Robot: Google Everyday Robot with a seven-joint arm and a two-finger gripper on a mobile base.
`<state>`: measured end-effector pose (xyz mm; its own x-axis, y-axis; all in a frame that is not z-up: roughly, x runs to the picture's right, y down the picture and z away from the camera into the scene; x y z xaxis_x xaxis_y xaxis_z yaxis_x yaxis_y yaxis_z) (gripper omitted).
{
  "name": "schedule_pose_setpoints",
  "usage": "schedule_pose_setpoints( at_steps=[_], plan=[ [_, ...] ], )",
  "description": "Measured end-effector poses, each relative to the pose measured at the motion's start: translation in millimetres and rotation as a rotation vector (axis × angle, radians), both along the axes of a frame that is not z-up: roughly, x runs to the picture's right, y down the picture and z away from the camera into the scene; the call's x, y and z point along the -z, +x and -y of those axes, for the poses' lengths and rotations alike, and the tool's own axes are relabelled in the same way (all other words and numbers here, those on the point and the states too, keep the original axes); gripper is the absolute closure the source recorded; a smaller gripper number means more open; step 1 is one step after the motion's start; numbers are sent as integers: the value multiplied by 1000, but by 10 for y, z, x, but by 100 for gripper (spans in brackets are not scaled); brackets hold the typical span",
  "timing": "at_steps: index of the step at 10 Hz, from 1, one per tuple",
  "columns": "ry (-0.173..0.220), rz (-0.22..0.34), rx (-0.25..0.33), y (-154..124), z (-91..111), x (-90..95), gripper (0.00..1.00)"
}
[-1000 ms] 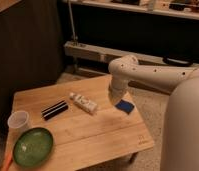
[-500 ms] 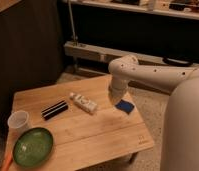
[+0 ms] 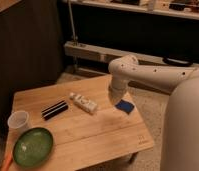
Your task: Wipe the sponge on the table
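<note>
- At the far-left near corner, a small orange thing pokes over the edge of the counter. I cannot tell what it is.
- A pale cup stands upright on the left side, and a green plate lies just near of it. Both are well apart from where I am working, so I judge they won't be in the way of a wiping stroke.
- A black-and-white striped bar lies flat, left of centre and angled across the planks.
- A white bottle lies on its side just right of the bar. It is the nearest thing to my reach after the sponge, and I judge a stroke to the left could knock it and set it rolling.
- My hand hangs low over the far-right part of the counter, tucked under my wrist. It is closed tight, but my wrist hides whether it is clamped on anything.
- The sponge sits flat on the counter by the far-right edge, its blue block showing just right of my hand. Low and flat like that, it can rub the wood.
- My arm comes in from the right, bent downward. I judge that posture suits pressing down. This could be the start or the end of a stroke, since wiping leaves no mark I can see.
</note>
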<state>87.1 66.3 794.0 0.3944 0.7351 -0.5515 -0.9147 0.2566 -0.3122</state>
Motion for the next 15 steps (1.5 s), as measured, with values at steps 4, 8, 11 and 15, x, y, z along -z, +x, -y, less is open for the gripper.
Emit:
schedule_pose_setpoints(
  at_steps=[4, 8, 11, 15],
  plan=[
    [48, 85, 43, -33, 100, 75, 96],
    [177, 389, 317, -37, 618, 507, 96],
    [222, 483, 409, -52, 786, 666, 96],
    [231, 501, 417, 93, 798, 553, 96]
  ],
)
